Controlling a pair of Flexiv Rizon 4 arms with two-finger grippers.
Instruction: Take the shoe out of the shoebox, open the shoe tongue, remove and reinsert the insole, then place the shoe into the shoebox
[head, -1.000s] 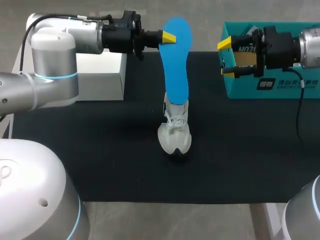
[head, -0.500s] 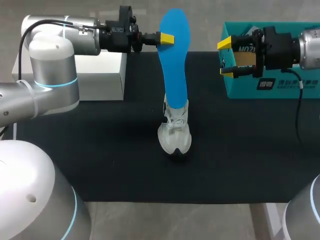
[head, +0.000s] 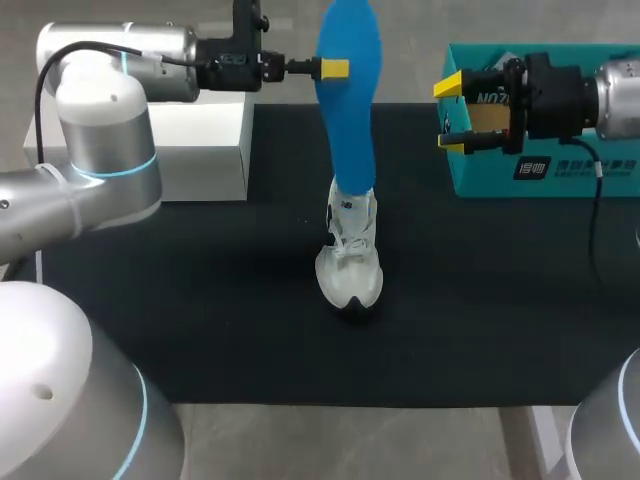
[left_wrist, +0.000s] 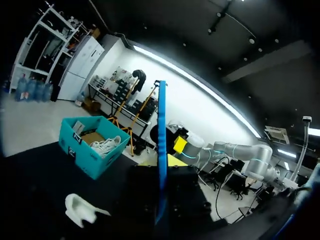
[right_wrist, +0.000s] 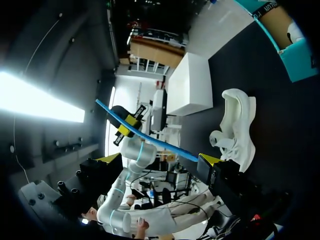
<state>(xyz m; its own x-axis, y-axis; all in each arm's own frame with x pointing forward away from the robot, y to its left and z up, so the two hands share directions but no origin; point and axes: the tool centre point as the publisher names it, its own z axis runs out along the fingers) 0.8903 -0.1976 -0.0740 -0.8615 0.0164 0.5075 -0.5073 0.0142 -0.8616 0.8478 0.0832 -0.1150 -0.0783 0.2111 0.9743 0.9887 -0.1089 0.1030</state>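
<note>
A white shoe (head: 349, 262) stands on the black mat (head: 200, 300), toe toward the front edge. My left gripper (head: 335, 68) is shut on a blue insole (head: 350, 100) and holds it steeply over the shoe. The insole's lower end hangs above the shoe's opening. In the left wrist view the insole (left_wrist: 161, 140) shows edge-on, with the shoe (left_wrist: 80, 210) low beside it. My right gripper (head: 452, 113) stands open, holding nothing, in front of the teal shoebox (head: 560, 170). In the right wrist view the insole (right_wrist: 145, 137) runs ahead of my right gripper (right_wrist: 160, 160), with the shoe (right_wrist: 237, 125) beyond it.
A white box (head: 200, 150) sits at the mat's back left, under my left arm. The teal shoebox (left_wrist: 87, 152) at the back right holds another white shoe (left_wrist: 105, 145). Bare mat lies on either side of the shoe and in front of it.
My left gripper has risen with the insole, drawing its lower end higher above the shoe's opening. The right arm and the shoe have stayed put.
</note>
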